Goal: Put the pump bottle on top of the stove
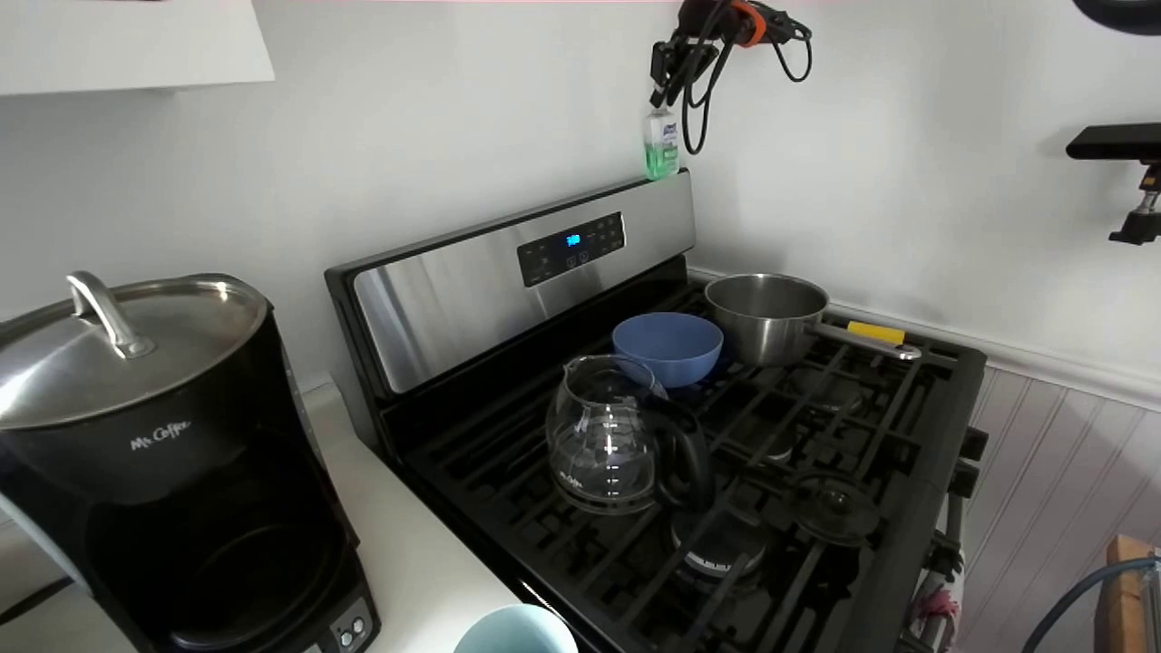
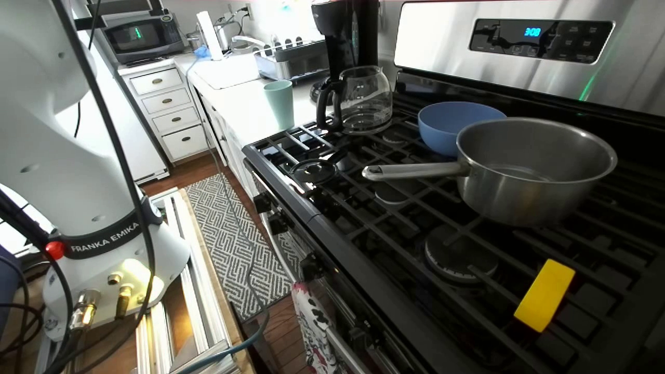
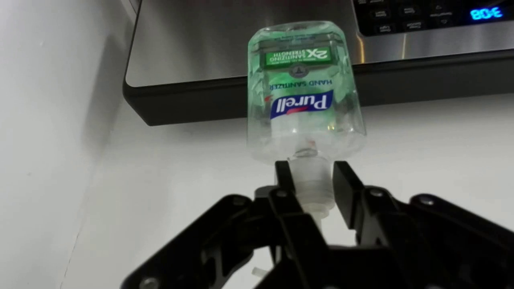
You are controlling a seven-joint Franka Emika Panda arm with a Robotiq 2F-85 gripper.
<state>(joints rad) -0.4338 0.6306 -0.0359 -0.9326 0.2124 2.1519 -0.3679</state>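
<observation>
The pump bottle point(image 1: 661, 147), translucent with green liquid and a Purell label, is at the far right end of the stove's back panel in an exterior view. My gripper point(image 1: 660, 102) is above it. In the wrist view the gripper point(image 3: 310, 170) has a finger on each side of the pale pump collar and is shut on it; the bottle point(image 3: 303, 88) stands upside down in that picture. Its base is at the top edge of the back panel; I cannot tell whether it touches. The stove point(image 1: 472, 299) also shows in an exterior view point(image 2: 441, 47); bottle and gripper are out of that view.
On the grates stand a glass carafe point(image 1: 603, 444), a blue bowl point(image 1: 668, 349), a steel saucepan point(image 1: 766, 322) with its handle out, and a yellow block point(image 2: 545, 296). A black coffee maker point(image 1: 172, 490) and a mint cup point(image 2: 280, 104) are beside the stove. Walls are close to the gripper.
</observation>
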